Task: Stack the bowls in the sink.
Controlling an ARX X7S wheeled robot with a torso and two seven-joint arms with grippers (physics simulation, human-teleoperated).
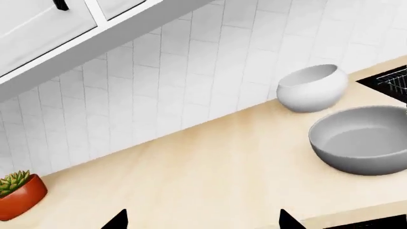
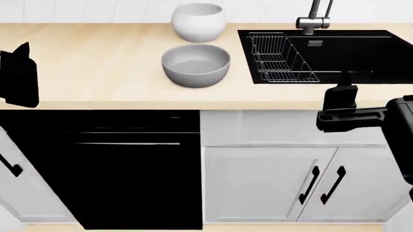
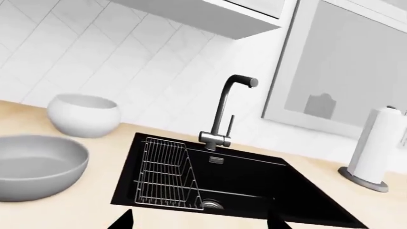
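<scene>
Light wood counter [image 2: 96, 63] w/ white tile behind, black sink [image 2: 361, 53] set in at right. Both bowls sit on the counter, not in the sink: grey bowl [image 2: 195, 64] nearer me, white bowl [image 2: 199, 21] just behind it by the wall, apart. Rack [image 2: 279, 58] fills the sink's left end. My left gripper [image 2: 19, 77] hangs far left of the bowls; right gripper [image 2: 340, 99] is at the counter edge below the sink, closer to grey. Both sets of tips look spread, holding nothing. Drain mostly hidden; right arm cut off in the head view.
</scene>
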